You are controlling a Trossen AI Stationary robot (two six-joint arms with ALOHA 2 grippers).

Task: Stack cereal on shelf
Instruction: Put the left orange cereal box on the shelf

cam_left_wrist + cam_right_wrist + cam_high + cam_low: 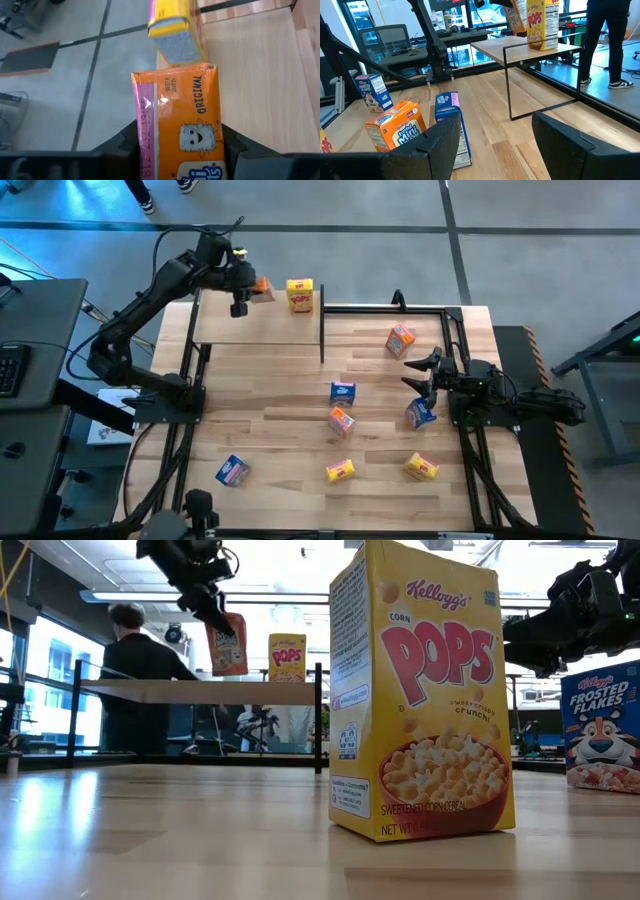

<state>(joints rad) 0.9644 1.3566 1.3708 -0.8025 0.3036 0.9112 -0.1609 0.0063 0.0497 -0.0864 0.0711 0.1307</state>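
Observation:
My left gripper (pixel 245 288) is at the far left, over the shelf (pixel 260 328), and is shut on an orange cereal box (pixel 263 288). A yellow box (pixel 300 295) stands upright on the shelf board right beside it. My right gripper (pixel 422 370) is open and empty, low over the table's right side. A blue box (pixel 451 125) stands just beside one of its fingers. On the tabletop are two more orange boxes (pixel 400 340) (pixel 341 421), blue boxes (pixel 343 392) (pixel 232 471) and yellow boxes (pixel 340 471) (pixel 421 468). My left gripper pinches the orange box between its two fingers, which lie on the box's two broad faces (pixel 216 131) near its upper end. The fingers come from above, slanting down. The box (pixel 227 645) hangs tilted below them, its lower end just over the shelf board; whether it touches the board I cannot tell.
The shelf's thin black posts (pixel 322 330) stand at its corners, and a black frame (pixel 455 330) runs along the table's right side. A person (pixel 140 680) stands in the room behind the shelf. Bare wood lies in the table's left middle.

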